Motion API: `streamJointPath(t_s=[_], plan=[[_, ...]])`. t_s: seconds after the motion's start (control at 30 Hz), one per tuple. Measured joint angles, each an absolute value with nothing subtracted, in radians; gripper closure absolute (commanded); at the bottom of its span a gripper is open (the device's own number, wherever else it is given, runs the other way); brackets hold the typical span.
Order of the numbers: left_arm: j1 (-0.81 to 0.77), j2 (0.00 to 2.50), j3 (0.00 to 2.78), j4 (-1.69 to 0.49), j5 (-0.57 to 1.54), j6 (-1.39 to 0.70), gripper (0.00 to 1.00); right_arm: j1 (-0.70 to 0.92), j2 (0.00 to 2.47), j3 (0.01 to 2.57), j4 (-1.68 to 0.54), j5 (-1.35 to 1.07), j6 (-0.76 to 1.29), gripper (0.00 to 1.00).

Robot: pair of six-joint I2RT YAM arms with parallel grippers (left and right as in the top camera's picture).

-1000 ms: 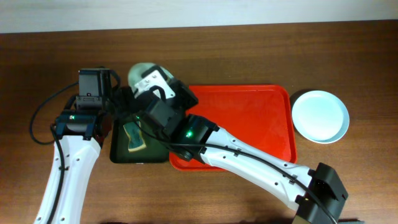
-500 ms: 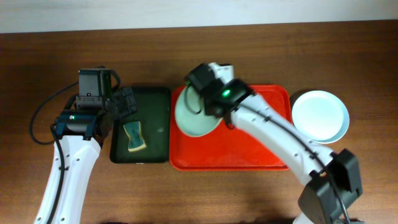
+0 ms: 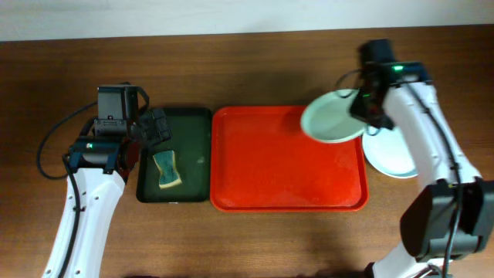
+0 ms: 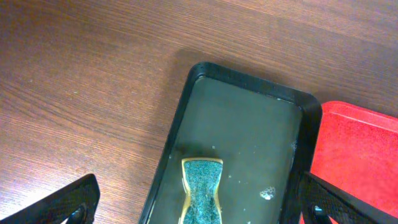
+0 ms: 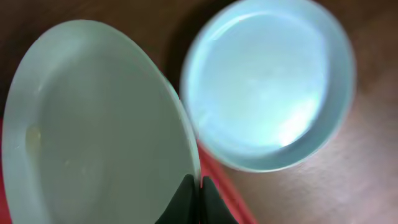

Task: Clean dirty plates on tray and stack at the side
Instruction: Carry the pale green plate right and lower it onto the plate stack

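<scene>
My right gripper [image 3: 363, 108] is shut on the rim of a pale mint plate [image 3: 330, 118], held tilted above the top right corner of the red tray [image 3: 262, 166]. In the right wrist view the fingers [image 5: 194, 193] pinch that plate's edge [image 5: 93, 124], which bears small yellow smears. A pale blue plate [image 3: 397, 154] lies on the table right of the tray, also in the right wrist view [image 5: 267, 93]. A third plate is not in view. My left gripper [image 3: 153, 127] is open over the dark green tray [image 3: 197, 127], its fingers wide apart in the left wrist view [image 4: 199, 208].
A green and yellow sponge [image 3: 166, 170] lies in the dark green tray, also in the left wrist view [image 4: 202, 190]. The red tray's edge shows in the left wrist view [image 4: 354, 149]. Brown wooden table [image 3: 255, 69] lies all round. A cable [image 3: 50, 147] loops left of the left arm.
My right arm has carried the mint plate from over the green tray rightward across the red tray to its top right corner, next to the blue plate. The left arm has not moved.
</scene>
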State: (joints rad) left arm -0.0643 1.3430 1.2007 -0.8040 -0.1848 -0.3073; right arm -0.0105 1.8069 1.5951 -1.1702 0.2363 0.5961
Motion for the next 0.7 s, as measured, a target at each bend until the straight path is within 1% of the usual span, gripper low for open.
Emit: streamJointPath(t_s=[0.1,0.3,0.47,0.7], plan=[[-0.064,1.343,1.201,-0.804,-0.185,-0.307,0.01,-0.126,1.807,1.595,-1.180,0.196,0.575,0.96],[-0.064,1.343,1.201,-0.804,-0.185,-0.307,0.01,-0.289,1.800,1.571,-1.202,0.173,0.563,0.96],[-0.064,1.343,1.201,-0.804,-0.185,-0.307,0.01,-0.369,1.790,1.465,-1.174,0.202,0.560,0.96],[-0.064,1.343,1.201,-0.804,-0.185,-0.307,0.01,-0.431,1.788,1.257,-1.035,0.227,0.557,0.96]])
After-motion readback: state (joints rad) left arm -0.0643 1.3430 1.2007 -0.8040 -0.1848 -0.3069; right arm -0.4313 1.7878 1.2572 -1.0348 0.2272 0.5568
